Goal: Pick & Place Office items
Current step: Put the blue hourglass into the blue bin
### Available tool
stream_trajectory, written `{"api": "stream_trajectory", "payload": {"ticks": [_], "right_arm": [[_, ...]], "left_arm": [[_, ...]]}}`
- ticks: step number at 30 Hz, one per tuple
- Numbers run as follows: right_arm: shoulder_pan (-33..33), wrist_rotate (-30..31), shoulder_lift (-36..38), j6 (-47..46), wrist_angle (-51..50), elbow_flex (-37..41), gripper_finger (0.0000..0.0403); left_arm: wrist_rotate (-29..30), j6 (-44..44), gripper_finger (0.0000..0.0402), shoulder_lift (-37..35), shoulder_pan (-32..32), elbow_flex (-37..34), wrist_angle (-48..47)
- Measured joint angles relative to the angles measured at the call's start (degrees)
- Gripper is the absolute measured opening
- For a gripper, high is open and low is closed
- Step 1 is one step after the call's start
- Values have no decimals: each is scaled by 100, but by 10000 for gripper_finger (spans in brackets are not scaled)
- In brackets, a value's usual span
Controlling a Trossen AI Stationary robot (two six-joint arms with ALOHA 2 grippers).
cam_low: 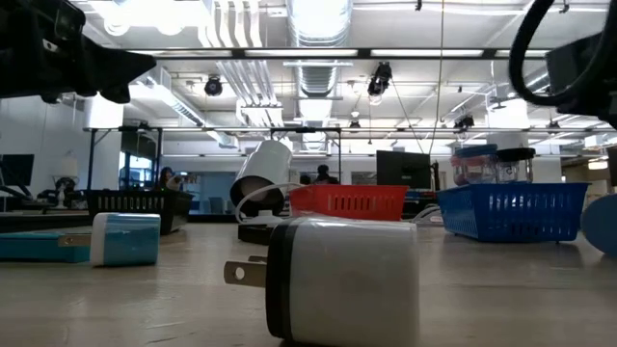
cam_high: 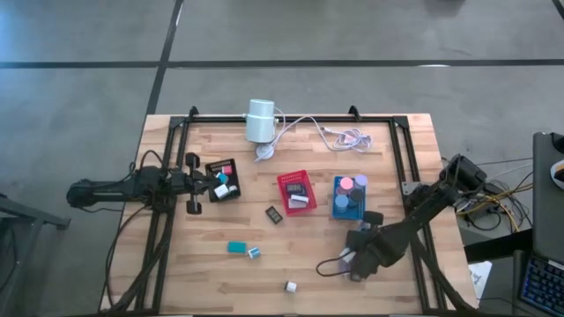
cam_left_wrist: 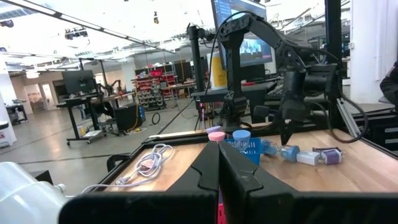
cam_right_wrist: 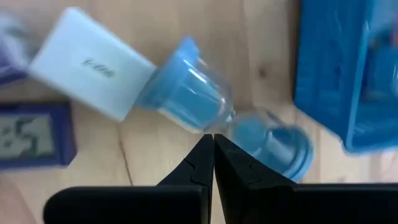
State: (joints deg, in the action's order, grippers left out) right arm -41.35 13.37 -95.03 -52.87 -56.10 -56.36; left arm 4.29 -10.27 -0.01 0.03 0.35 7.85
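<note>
My right gripper is shut and points down near the table's front right. Below its tips lie two clear blue-capped jars on their sides, a white block and a dark blue piece. The right wrist view shows the tips just above these pieces, touching none of them. A teal block, a small white-blue piece, a white plug cube and a black piece lie loose on the wood. My left gripper waits shut by the black tray.
A red tray and a blue tray holding pink and lilac discs stand mid-table. A white cylinder with its cable lies at the far edge. A black frame borders the table. Bare wood shows along the near edge.
</note>
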Motion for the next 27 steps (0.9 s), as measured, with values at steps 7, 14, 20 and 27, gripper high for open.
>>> {"api": "stream_trajectory", "payload": {"ticks": [7,14,20,27], "right_arm": [[50,6,7,2239,-20,-457,8],[451,-522,9,3507,-115,-864,49],[807,-1348,9,3821,-360,-824,133],[879,-1372,3,4496,-291,-586,221]], "left_arm": [[0,-23,5,0,0,-1,-19],[1,-23,5,0,0,-1,-147],[2,-20,5,0,0,-1,-278],[2,89,5,0,0,-3,-327]]}}
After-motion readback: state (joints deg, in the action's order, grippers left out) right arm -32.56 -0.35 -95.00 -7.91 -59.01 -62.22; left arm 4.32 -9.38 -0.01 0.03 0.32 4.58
